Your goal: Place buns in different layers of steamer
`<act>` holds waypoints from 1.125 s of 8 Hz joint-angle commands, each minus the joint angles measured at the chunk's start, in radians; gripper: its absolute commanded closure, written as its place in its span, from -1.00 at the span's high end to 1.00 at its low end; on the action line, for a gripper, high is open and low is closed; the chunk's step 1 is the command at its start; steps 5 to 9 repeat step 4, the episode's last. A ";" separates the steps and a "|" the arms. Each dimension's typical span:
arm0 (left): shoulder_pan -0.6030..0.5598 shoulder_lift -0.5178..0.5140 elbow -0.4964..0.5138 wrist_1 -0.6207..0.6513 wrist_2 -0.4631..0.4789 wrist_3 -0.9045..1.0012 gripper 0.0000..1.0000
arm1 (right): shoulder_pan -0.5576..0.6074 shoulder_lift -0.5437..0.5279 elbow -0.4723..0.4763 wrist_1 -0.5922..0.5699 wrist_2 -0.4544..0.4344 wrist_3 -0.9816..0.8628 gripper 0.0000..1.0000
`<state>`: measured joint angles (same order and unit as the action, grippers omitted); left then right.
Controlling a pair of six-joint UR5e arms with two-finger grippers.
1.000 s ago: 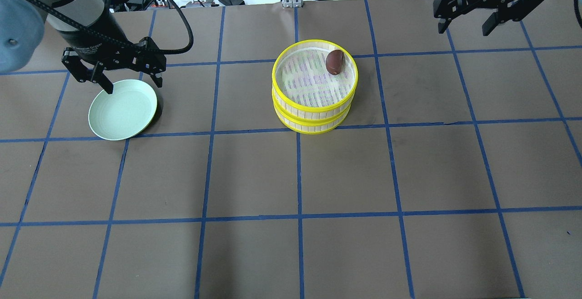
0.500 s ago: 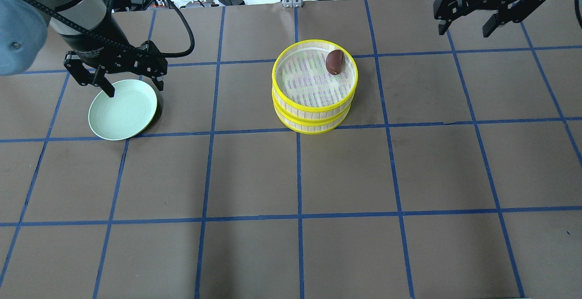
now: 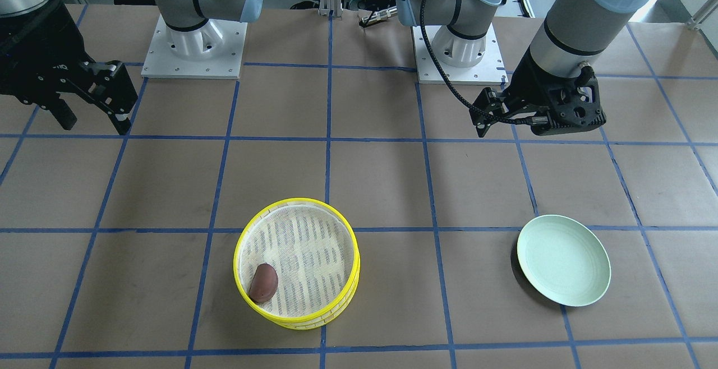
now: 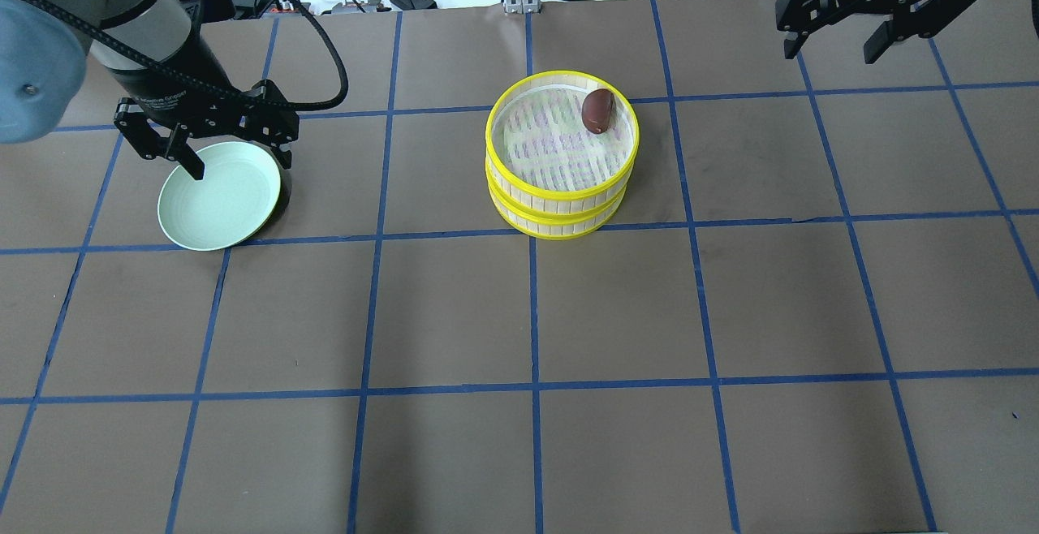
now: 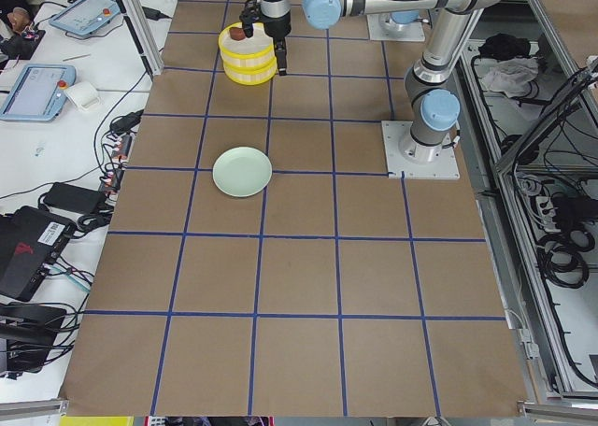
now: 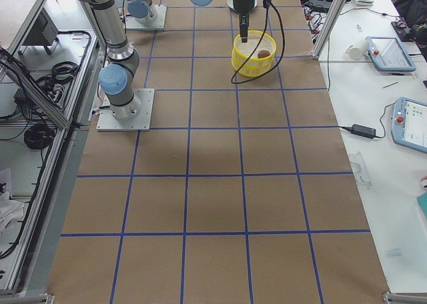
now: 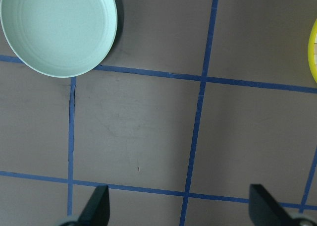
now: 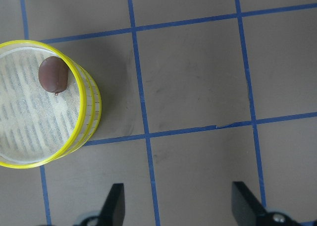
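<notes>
Brown paper crossed by a blue tape grid covers the table [image 4: 617, 307], with cables trailing past its far edge. The steamer [image 4: 560, 187] stands as a two-tier stack about midway between the left and right edges, nearer the far edge than mine. The brown bun [image 4: 598, 110] lies on the top tier's mesh, close against the rim. The plate [image 4: 219, 201] sits toward the left edge with nothing on it.

My left gripper [image 4: 241, 167] hangs well above the table near the plate, fingers spread wide and holding nothing. My right gripper [image 4: 829, 55] hovers by the far right corner, just as wide and just as empty.

I judge that the only step left is to clear out. To do that well, I should rise before travelling sideways and keep my fingers away from the plate's rim. I should also stay off the yellow rims, since the top tier probably only rests on the lower one (a nudge could shift it).

The white bun shows in no view. The top tier covers the lower tier's floor, so I cannot tell whether the bun lies in there. In the side views the steamer is small and partly behind an arm.
</notes>
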<state>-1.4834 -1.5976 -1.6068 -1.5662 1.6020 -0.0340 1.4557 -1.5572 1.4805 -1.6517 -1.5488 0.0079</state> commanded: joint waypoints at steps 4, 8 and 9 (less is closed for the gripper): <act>0.006 0.005 -0.001 0.002 0.003 0.006 1.00 | 0.000 0.003 0.001 0.000 0.027 0.004 0.59; 0.006 0.005 -0.001 0.002 0.003 0.006 1.00 | 0.000 0.003 0.001 0.000 0.027 0.004 0.59; 0.006 0.005 -0.001 0.002 0.003 0.006 1.00 | 0.000 0.003 0.001 0.000 0.027 0.004 0.59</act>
